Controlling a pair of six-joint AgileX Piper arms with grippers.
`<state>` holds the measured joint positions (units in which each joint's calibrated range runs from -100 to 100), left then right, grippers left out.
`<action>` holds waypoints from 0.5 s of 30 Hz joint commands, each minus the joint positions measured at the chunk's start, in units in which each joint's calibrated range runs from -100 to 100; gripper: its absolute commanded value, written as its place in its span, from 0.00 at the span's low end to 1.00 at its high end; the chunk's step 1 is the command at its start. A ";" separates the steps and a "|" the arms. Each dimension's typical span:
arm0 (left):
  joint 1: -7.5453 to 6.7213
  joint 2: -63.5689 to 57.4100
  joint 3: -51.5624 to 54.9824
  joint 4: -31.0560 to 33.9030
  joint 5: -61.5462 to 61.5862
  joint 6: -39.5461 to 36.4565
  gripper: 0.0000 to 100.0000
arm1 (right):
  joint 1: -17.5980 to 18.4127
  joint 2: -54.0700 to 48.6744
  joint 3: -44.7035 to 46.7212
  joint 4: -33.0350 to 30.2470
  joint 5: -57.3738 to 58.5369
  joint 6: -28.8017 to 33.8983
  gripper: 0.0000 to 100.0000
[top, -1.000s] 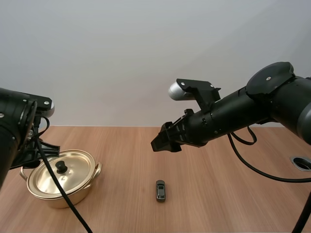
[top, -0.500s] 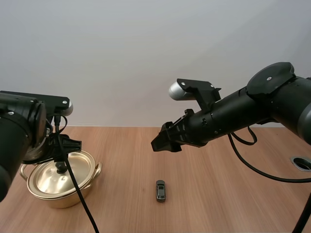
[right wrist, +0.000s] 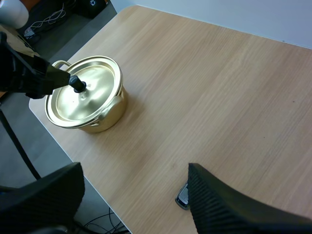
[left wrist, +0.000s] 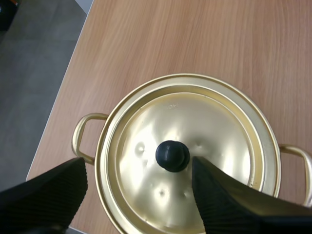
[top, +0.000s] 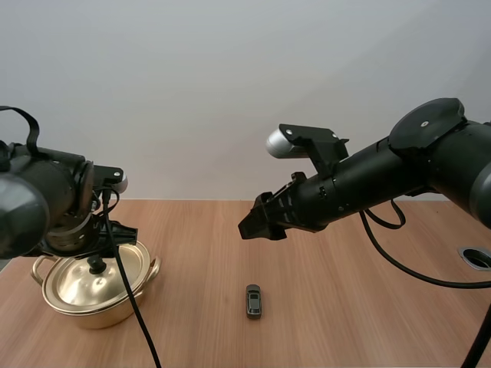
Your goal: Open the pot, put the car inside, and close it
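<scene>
A gold pot (top: 96, 295) stands at the table's left with its lid (left wrist: 190, 146) on, and a black knob (left wrist: 172, 156) tops the lid. My left gripper (left wrist: 137, 165) hangs open over the lid, one finger to each side of the knob, not touching it. In the right wrist view that left gripper (right wrist: 58, 78) reaches the knob (right wrist: 78, 86) from the side. A small dark toy car (top: 253, 300) lies on the table near the middle front. My right gripper (top: 249, 228) hovers open well above the table, above and slightly behind the car (right wrist: 182, 197).
The wooden table's left edge (left wrist: 68, 87) runs close beside the pot, with floor beyond it. The pot's two loop handles (left wrist: 83, 134) stick out sideways. Bare wood (right wrist: 209, 92) stretches between the pot and the car.
My left arm has swung rightward over the pot, bringing its gripper down to the lid knob. The right arm, pot and car have not moved.
</scene>
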<state>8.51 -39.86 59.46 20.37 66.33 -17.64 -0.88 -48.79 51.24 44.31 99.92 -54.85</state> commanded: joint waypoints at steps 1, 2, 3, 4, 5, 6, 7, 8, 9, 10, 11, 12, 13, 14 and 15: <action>0.03 1.14 0.04 -0.50 -1.23 0.01 1.00 | 0.01 0.06 -0.04 0.08 0.08 0.00 1.00; 0.03 1.72 0.04 -0.79 -1.90 0.01 1.00 | 0.01 0.06 -0.04 0.08 0.08 0.00 1.00; 0.03 2.21 0.04 -0.79 -2.53 0.01 1.00 | 0.01 0.06 -0.04 0.08 0.08 0.00 1.00; 0.03 2.84 0.04 -0.79 -2.98 0.01 1.00 | 0.01 0.06 -0.04 0.08 0.08 0.00 1.00; 0.03 3.43 0.04 -0.79 -3.42 0.01 1.00 | 0.01 0.06 -0.04 0.08 0.08 0.00 1.00; 0.03 4.04 0.04 -0.87 -3.55 0.01 1.00 | 0.01 0.06 -0.04 0.08 0.08 0.00 1.00; 0.03 4.54 0.04 -0.87 -3.64 0.01 1.00 | 0.01 0.06 -0.04 0.08 0.08 0.00 1.00; 0.03 5.27 0.04 -1.04 -3.80 0.01 1.00 | 0.01 0.06 -0.04 0.08 0.08 0.00 1.00; 0.03 5.65 0.04 -1.18 -4.03 0.01 1.00 | 0.01 0.06 -0.04 0.08 0.08 0.00 1.00; 0.03 6.29 0.04 -1.36 -4.26 0.01 1.00 | 0.01 0.06 -0.04 0.08 0.08 0.00 1.00; 0.03 6.79 0.04 -1.70 -4.61 0.01 1.00 | 0.01 0.06 -0.04 0.08 0.08 0.00 1.00; 0.03 7.18 0.04 -2.00 -4.78 0.01 1.00 | 0.01 0.06 -0.04 0.08 0.08 0.00 1.00; 0.03 7.63 0.04 -2.55 -5.40 0.01 1.00 | 0.01 0.06 -0.04 0.08 0.08 0.00 1.00; 0.03 8.13 0.04 -2.95 -5.70 0.01 1.00 | 0.01 0.06 -0.04 0.08 0.08 0.00 1.00; 0.03 8.68 0.04 -3.18 -6.18 0.01 1.00 | 0.01 0.06 -0.04 0.08 0.08 0.00 1.00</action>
<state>8.51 -31.67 59.46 17.52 60.47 -17.64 -0.88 -48.79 51.24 44.31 99.92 -54.85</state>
